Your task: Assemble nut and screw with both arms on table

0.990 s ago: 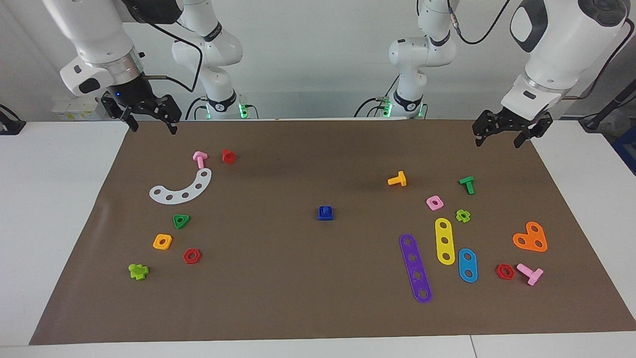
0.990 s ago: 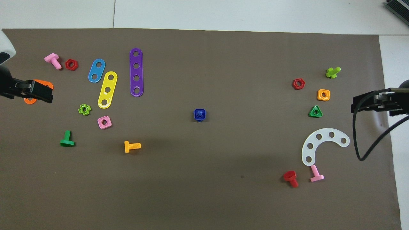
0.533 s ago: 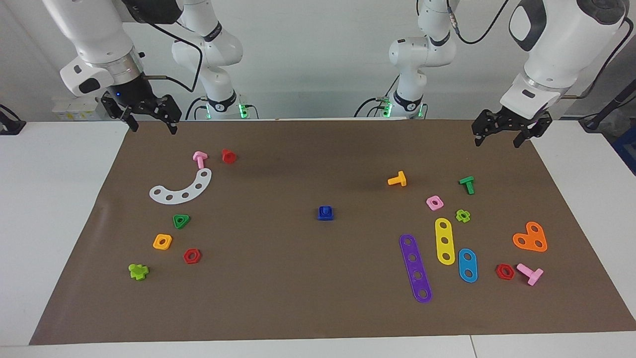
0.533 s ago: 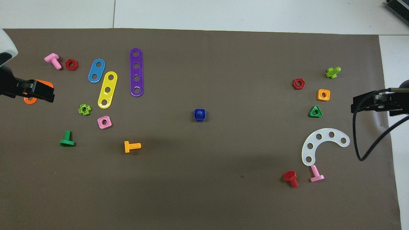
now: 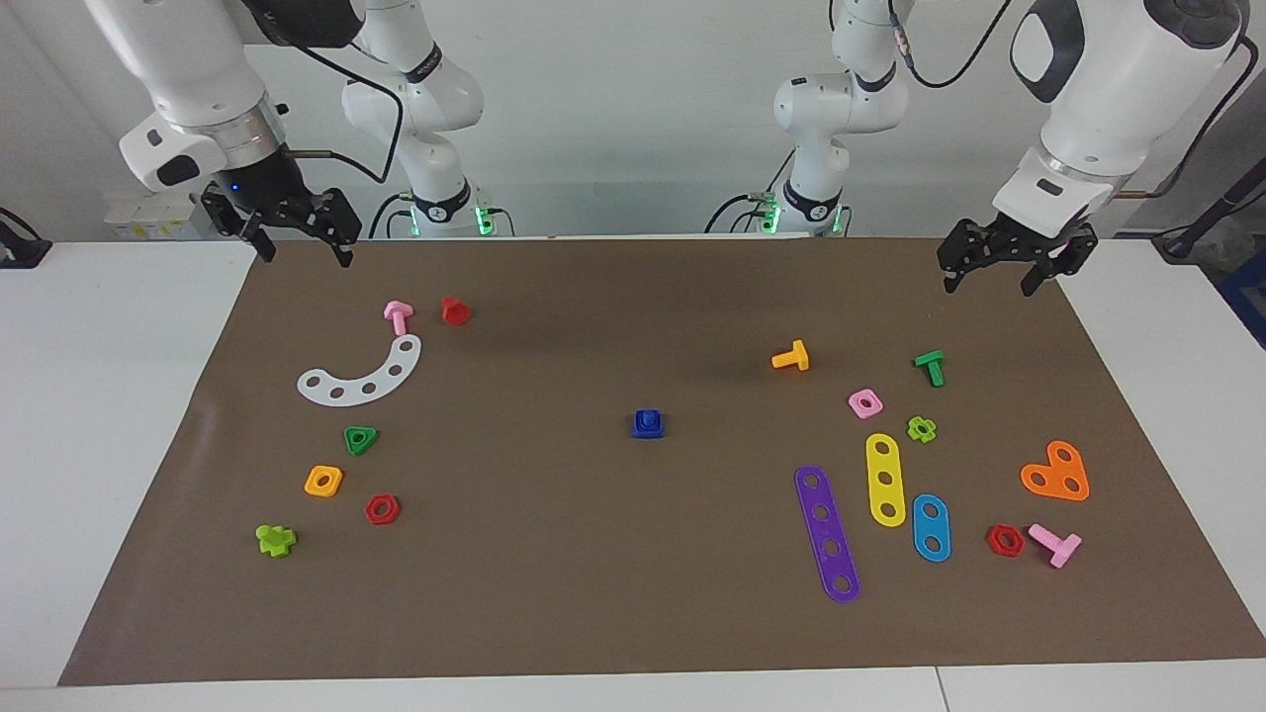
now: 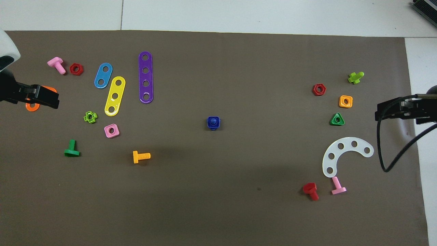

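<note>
The dark-blue nut (image 5: 648, 429) lies in the middle of the brown mat (image 5: 633, 613) on the table. The dark-blue screw (image 5: 647, 418) sits in it, with its round shaft showing in the nut's hole. The overhead view shows nut (image 6: 209, 123) and screw (image 6: 213, 120) as one piece. Neither gripper touches them. My left gripper (image 5: 989, 282) hangs open and empty above the mat's corner at the left arm's end. My right gripper (image 5: 307, 255) hangs open and empty above the corner at the right arm's end. In the overhead view the left gripper (image 6: 51, 100) and right gripper (image 6: 379, 114) only reach in at the sides.
Toward the left arm's end lie purple (image 5: 827, 534), yellow (image 5: 885, 480) and blue (image 5: 931, 527) strips, an orange heart plate (image 5: 1056, 473) and several small bolts and nuts. Toward the right arm's end lie a white curved strip (image 5: 364, 374) and more small parts.
The left gripper has drifted very slightly inward over the mat. The nut, the screw and the right arm have not moved.
</note>
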{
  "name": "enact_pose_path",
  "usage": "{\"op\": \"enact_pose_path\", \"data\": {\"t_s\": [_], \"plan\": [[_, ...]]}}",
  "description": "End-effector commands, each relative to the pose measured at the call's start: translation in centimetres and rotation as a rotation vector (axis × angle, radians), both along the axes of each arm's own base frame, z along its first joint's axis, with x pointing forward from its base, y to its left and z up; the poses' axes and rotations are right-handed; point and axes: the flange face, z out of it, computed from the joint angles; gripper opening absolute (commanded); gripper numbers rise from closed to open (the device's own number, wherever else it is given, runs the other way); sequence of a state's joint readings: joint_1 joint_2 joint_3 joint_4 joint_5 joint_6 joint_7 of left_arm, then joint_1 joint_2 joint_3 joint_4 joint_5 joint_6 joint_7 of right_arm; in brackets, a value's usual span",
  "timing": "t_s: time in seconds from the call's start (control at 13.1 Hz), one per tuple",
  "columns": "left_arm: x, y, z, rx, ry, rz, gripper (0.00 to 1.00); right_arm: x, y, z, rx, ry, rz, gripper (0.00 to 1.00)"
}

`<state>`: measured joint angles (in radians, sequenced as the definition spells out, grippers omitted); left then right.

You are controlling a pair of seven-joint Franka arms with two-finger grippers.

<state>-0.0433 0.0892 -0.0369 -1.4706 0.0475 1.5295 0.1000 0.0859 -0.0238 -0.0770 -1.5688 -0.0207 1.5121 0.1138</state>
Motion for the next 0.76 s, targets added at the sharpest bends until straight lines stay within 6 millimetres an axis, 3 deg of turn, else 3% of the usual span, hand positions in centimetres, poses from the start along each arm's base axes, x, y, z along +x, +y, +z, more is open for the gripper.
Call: {"op": "enact_pose_path", "data": {"t_s": [0.0,0.69], "plan": [[-0.36,0.46,0.13,0.009,-0.014,-0.003,1.00,-0.65,-0.11,0.16,0.017,0.000,0.015,1.00],[-0.41,0.41,-0.09,-0.042,-0.010,0.004,1.00,-0.65,-0.11,0.16,0.017,0.000,0.015,1.00]]}}
